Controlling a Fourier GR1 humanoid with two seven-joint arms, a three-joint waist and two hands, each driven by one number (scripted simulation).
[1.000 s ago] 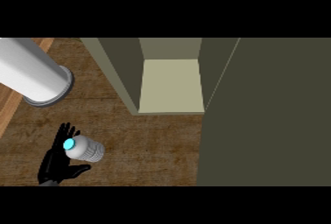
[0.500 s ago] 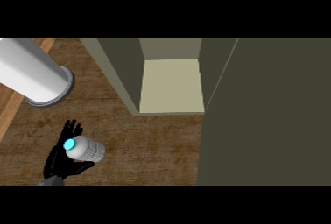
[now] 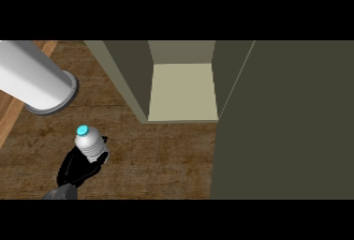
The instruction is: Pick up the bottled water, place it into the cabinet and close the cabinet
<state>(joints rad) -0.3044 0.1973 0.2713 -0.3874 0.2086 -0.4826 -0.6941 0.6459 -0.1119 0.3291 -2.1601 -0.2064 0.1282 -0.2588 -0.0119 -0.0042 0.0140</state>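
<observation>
Now the left hand (image 3: 81,165) grasps the bottled water (image 3: 89,143), which has shifted toward the open cabinet (image 3: 183,93) across the desk (image 3: 166,159); placing it looks next.

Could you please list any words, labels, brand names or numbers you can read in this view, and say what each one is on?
None can be read.
The water bottle, held by the left hand, shows only a blue cap and plain white body.
The open cabinet and grey cylinder carry no markings.
</observation>
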